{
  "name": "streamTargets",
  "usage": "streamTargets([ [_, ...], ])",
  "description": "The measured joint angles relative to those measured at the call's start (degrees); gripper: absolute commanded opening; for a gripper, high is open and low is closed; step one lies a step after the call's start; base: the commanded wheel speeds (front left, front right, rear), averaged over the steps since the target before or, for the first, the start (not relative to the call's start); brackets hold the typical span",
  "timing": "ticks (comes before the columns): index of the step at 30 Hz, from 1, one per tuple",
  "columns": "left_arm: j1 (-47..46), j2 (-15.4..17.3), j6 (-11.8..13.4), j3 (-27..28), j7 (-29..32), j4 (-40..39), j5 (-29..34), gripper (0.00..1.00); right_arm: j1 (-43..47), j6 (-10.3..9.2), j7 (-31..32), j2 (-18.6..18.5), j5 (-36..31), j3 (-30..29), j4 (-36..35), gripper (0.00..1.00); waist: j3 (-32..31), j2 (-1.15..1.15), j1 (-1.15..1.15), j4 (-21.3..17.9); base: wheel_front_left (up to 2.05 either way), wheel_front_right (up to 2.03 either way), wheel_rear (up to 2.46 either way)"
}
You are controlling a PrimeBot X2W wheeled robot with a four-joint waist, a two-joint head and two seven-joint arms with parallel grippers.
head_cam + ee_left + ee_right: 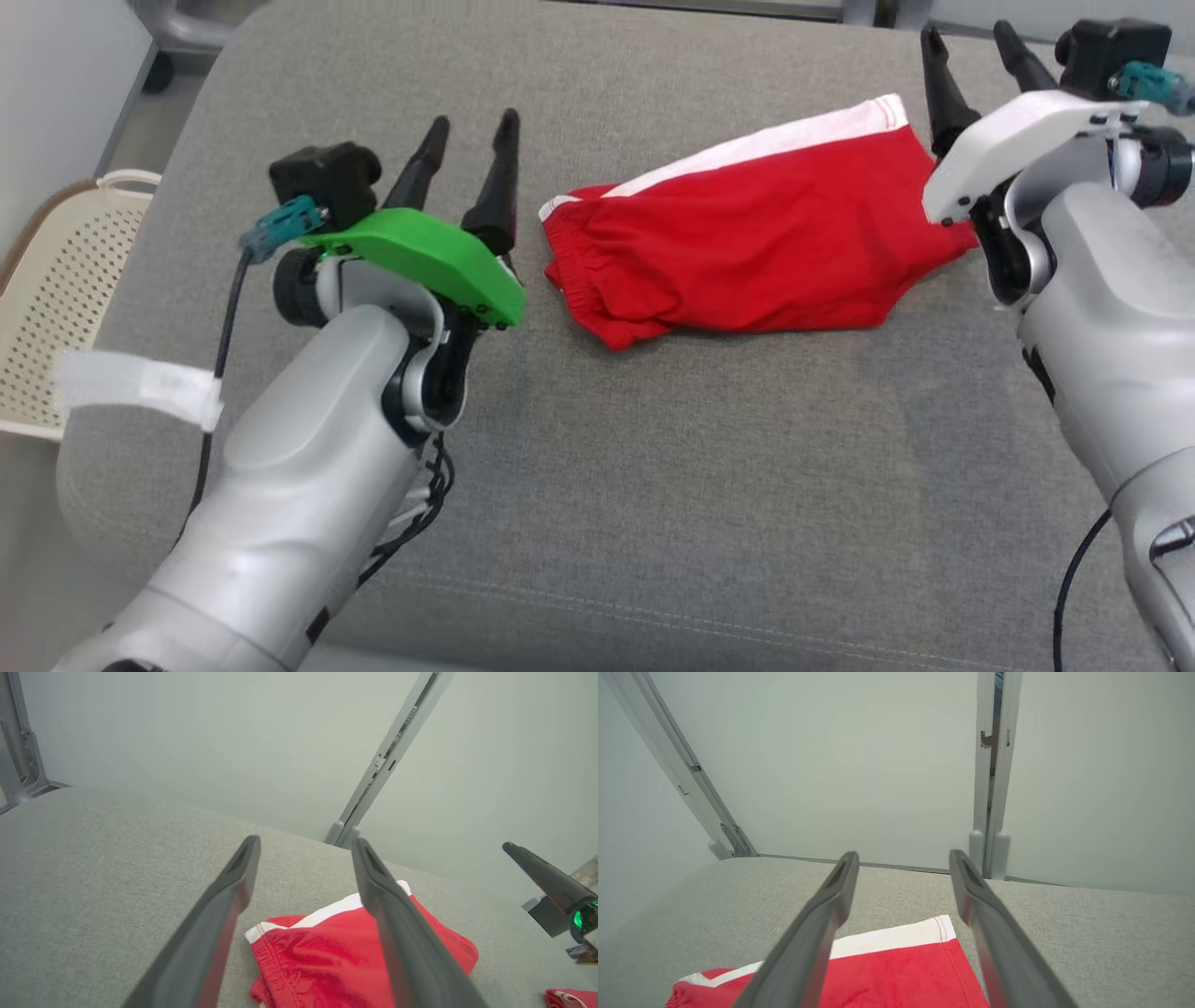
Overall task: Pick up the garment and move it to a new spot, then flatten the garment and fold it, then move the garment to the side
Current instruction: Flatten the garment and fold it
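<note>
The garment (747, 238) is a pair of red shorts with a white band along its far edge, lying folded on the grey cushion (653, 467). My left gripper (471, 126) stands open just left of the shorts' elastic waist, nothing between its fingers. At the garment's right end my right gripper (971, 37) is also open and empty, raised above the cloth. In the left wrist view the garment (327, 956) lies below my open left gripper (306, 842). Under my open right gripper (903, 856) the right wrist view has the garment (896, 975) with its white band.
A cream perforated basket (56, 289) stands on the floor beyond the cushion's left edge. A pale wall with grey metal rails (994, 774) rises behind the cushion's far edge. Bare grey cushion lies in front of the garment.
</note>
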Motion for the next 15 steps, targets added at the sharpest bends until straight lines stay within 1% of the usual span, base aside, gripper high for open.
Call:
streamTargets([
  [2, 3.6, 1.9, 0.5, 3.4, -0.2, -4.6, 4.4, 1.00, 2.5, 0.00, -0.4, 0.3, 2.2, -1.0, -1.0, 1.00, -1.9, 0.00, 0.00, -0.3, 0.00, 0.00, 0.00],
  [3, 6.0, 2.7, 0.9, 4.4, -0.2, -7.0, 7.3, 1.00, 3.8, 0.00, -0.5, 0.4, 3.3, -1.1, -1.4, 1.00, -2.8, 0.00, 0.00, -0.5, 0.00, 0.00, 0.00],
  [5, 11.7, 3.6, 1.1, 5.9, -0.3, -11.6, 10.7, 1.00, 6.6, 0.00, -0.5, 0.5, 4.5, -1.1, -1.5, 1.00, -4.7, 0.00, 0.00, -0.9, 0.00, 0.00, 0.00],
  [7, 17.3, 4.4, 1.1, 5.3, -0.2, -15.2, 13.7, 1.00, 9.1, 0.00, -0.4, 0.4, 5.3, -1.0, -1.2, 1.00, -6.6, 0.00, 0.00, -1.3, 0.00, 0.00, 0.00],
  [9, 21.6, 5.9, 1.6, 3.5, -0.3, -17.6, 16.3, 1.00, 11.1, 0.00, 0.2, 0.3, 6.0, -0.8, -0.3, 1.00, -8.5, 0.00, 0.00, -1.8, 0.00, 0.00, 0.00],
  [12, 26.1, 7.8, 2.7, 1.9, -0.3, -21.1, 18.4, 1.00, 13.7, 0.00, 1.1, 0.0, 6.8, -0.8, 1.4, 1.00, -11.1, 0.00, 0.00, -2.3, 0.00, 0.00, 0.00],
  [15, 29.4, 8.7, 3.9, 0.5, -0.1, -24.9, 19.1, 1.00, 15.4, 0.00, 1.8, -0.4, 7.5, -1.1, 3.4, 1.00, -13.2, 0.00, 0.00, -2.6, 0.00, 0.00, 0.00],
])
